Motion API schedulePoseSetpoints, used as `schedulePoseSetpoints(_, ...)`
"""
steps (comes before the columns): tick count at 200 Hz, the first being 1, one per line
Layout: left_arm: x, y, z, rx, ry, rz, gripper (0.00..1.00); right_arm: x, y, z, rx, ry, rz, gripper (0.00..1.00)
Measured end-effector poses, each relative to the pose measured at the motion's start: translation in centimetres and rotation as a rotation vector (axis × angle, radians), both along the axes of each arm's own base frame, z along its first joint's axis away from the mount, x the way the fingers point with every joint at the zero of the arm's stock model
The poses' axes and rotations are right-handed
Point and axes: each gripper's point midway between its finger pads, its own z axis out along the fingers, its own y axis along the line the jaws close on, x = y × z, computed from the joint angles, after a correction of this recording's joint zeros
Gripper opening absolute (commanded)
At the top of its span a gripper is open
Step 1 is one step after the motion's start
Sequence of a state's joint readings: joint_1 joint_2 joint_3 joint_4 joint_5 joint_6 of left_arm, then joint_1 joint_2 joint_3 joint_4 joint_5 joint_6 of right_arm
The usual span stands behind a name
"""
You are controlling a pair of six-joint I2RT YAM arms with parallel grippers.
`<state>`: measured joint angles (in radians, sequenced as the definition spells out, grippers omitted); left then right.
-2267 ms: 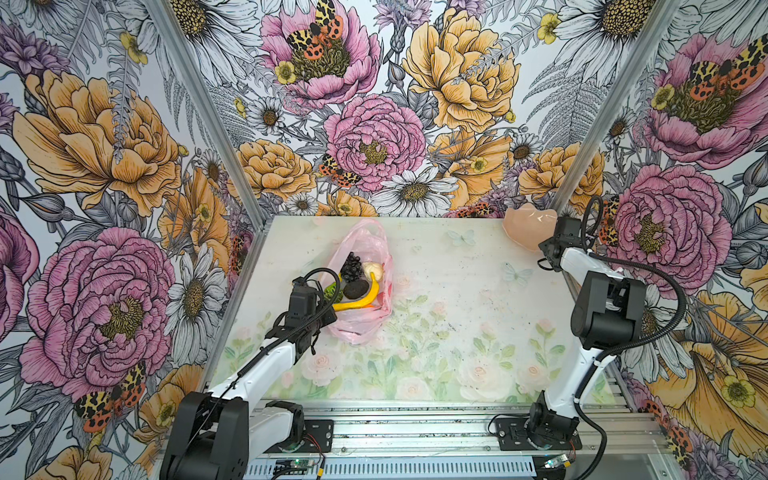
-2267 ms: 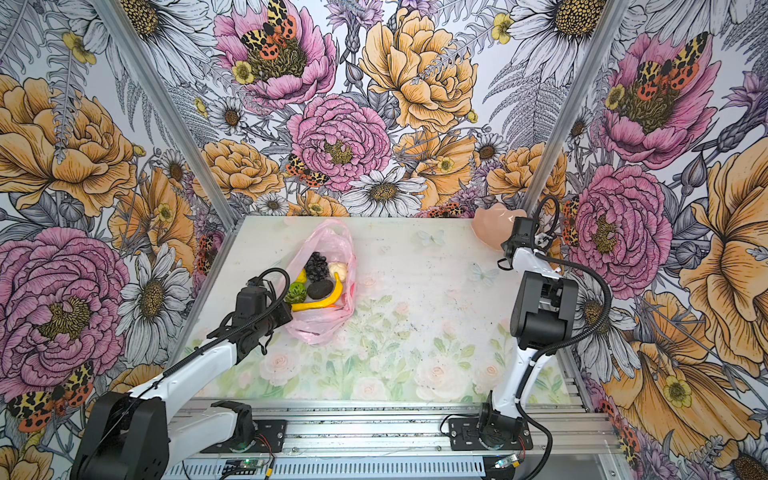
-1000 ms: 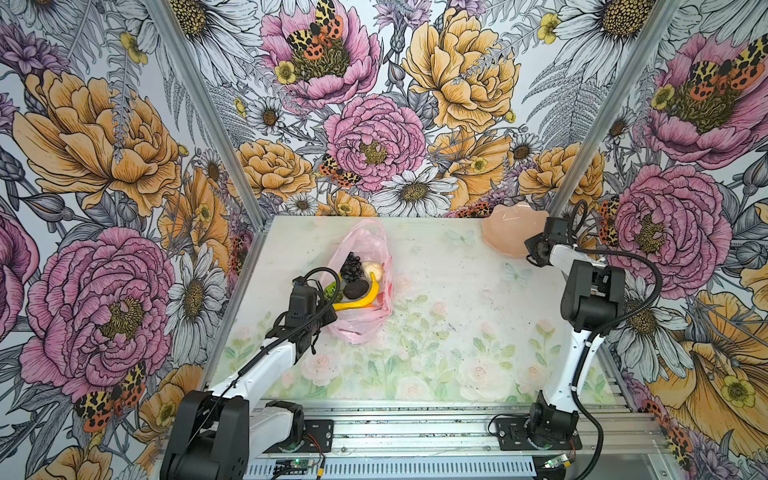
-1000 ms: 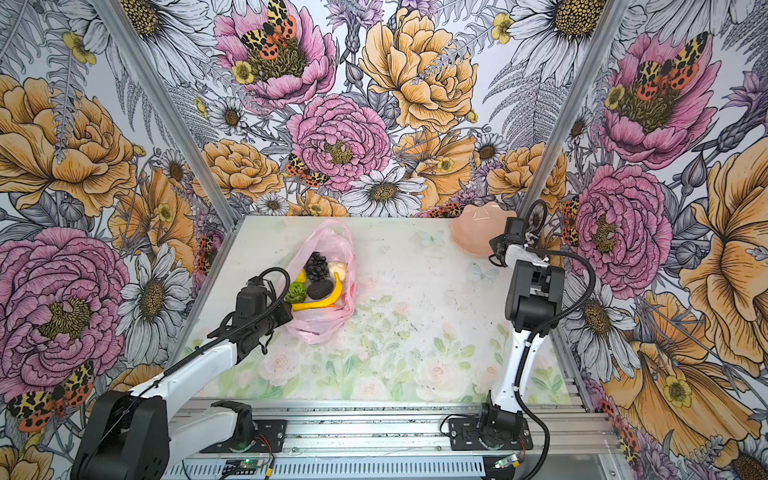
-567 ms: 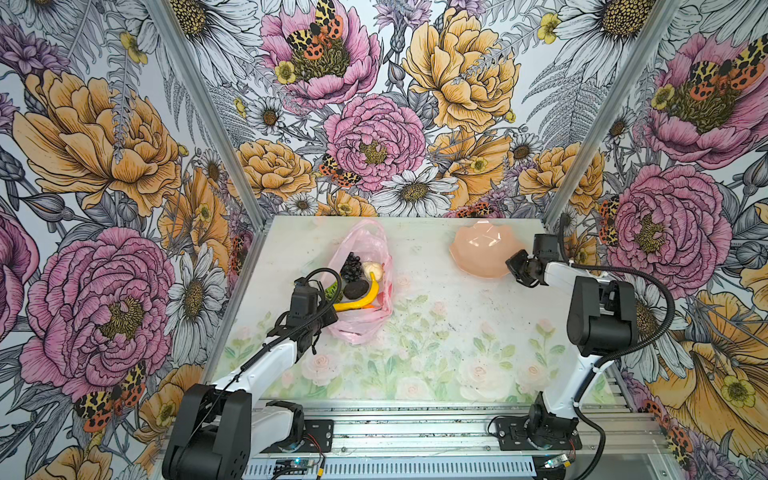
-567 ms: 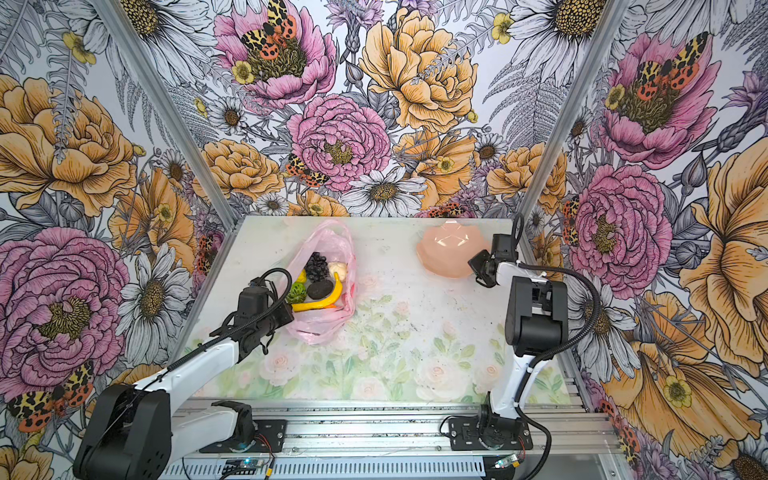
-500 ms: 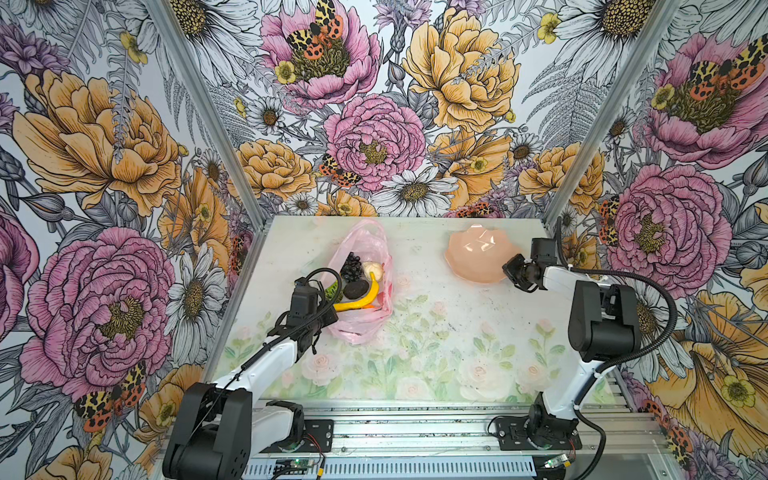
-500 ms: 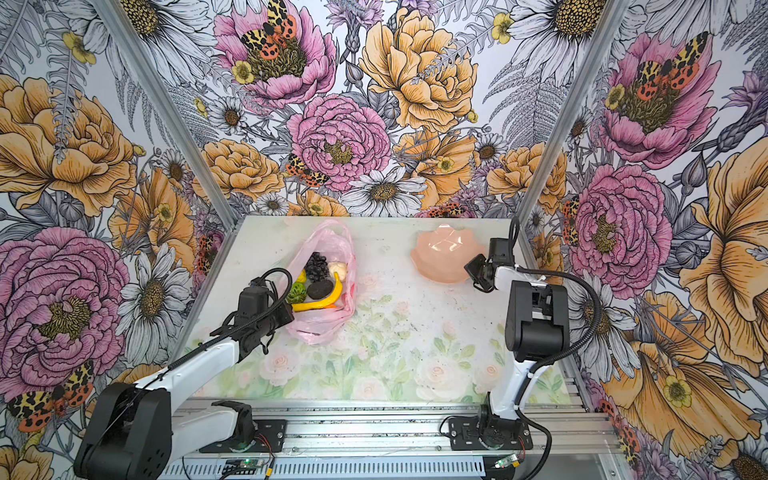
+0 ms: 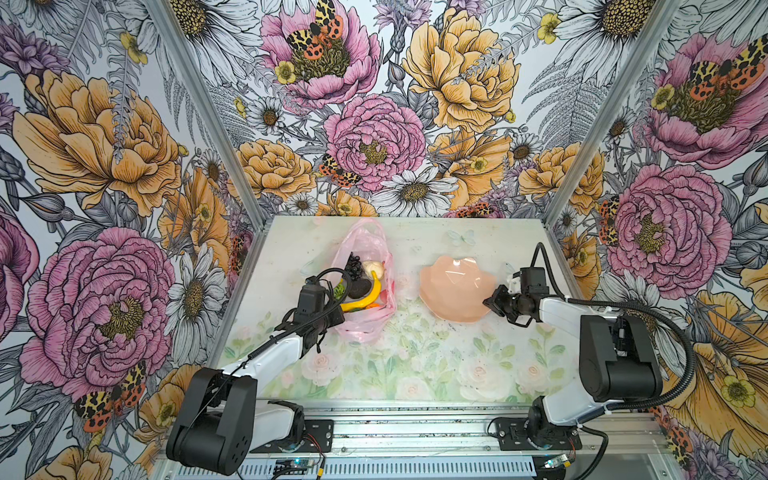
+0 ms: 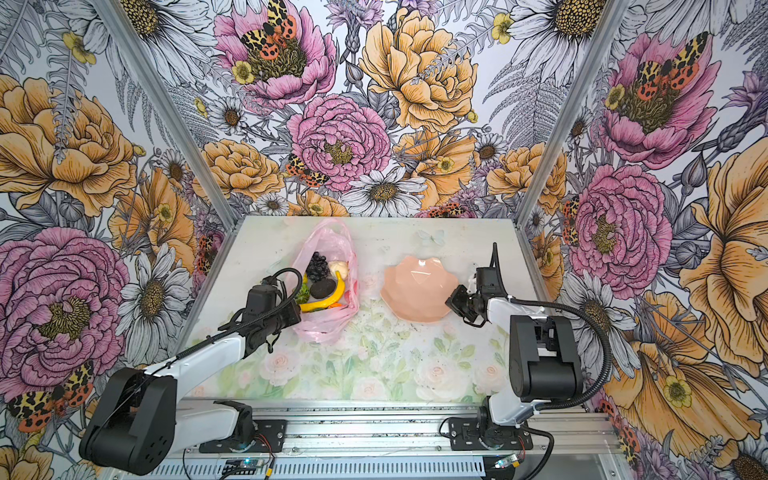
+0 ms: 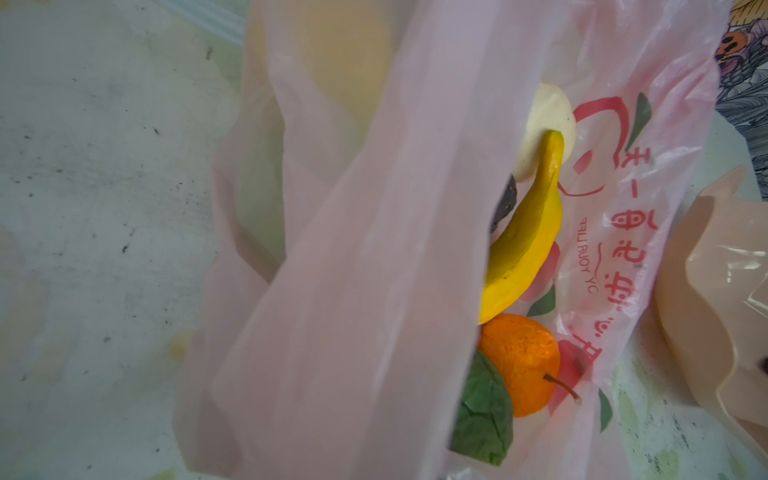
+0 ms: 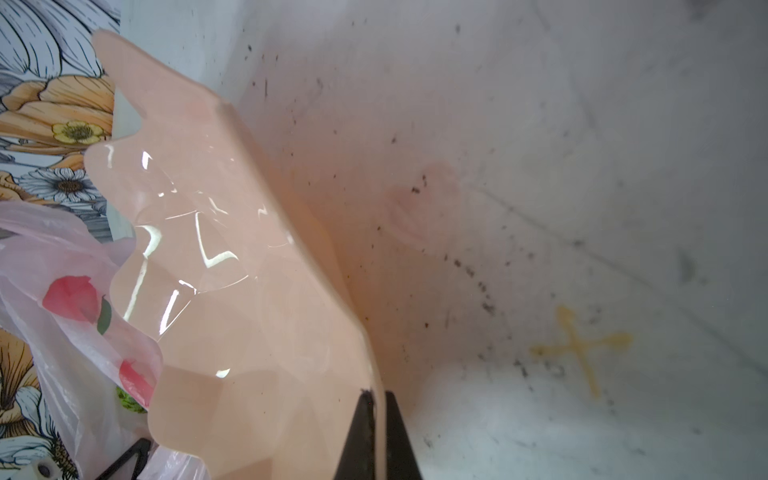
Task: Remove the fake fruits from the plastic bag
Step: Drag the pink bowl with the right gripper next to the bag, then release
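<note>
Left wrist view shows the pink bag (image 11: 374, 291) close up, with fruits inside. There is a yellow banana (image 11: 528, 249), an orange (image 11: 519, 361) just by its thick end, and a leafy green touching the orange. In both top views the bag lies on the left side of the tabletop (image 9: 415, 374). Dark grapes (image 9: 354, 266) and a cream lump (image 9: 371, 266) sit in it too.

The left end effector (image 9: 328, 322) is at the bag's left edge. I cannot tell if it is pinched together or apart, because nothing shows its tips.

The right end effector (image 9: 491, 300) is clamped on the rim of a peach bowl (image 9: 453, 291), just right of the bag. In the right wrist view its two black fingers (image 12: 362, 428) squeeze the rim between them.
</note>
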<state>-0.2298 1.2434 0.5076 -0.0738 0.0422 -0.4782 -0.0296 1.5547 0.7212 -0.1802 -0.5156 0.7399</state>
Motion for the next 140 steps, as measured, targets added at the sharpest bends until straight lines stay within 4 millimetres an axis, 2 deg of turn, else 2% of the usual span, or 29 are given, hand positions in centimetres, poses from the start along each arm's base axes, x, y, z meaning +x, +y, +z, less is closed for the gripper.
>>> schedulePoseSetpoints(57,-0.1,0.2,-0.1,0.007,0.005,0.007,0.10,-3.3,5.5,-0.1,0.014,-0.002,0.171,0.00)
schedulePoseSetpoints(90,-0.2,0.4,-0.2,0.016,0.009,0.015,0.09,-4.2,7.0,-0.1,0.008,-0.008,0.221,0.00)
schedulePoseSetpoints(116,-0.2,0.7,-0.1,0.023,0.009,0.028,0.07,-4.2,7.1,-0.1,0.001,-0.011,0.221,0.00)
schedulePoseSetpoints(127,-0.3,0.9,-0.1,0.022,0.014,0.036,0.07,-4.2,7.0,0.0,-0.009,-0.018,0.216,0.06)
schedulePoseSetpoints(140,-0.3,1.3,0.0,0.022,0.015,0.052,0.06,-4.1,6.9,0.2,-0.017,-0.024,0.214,0.22)
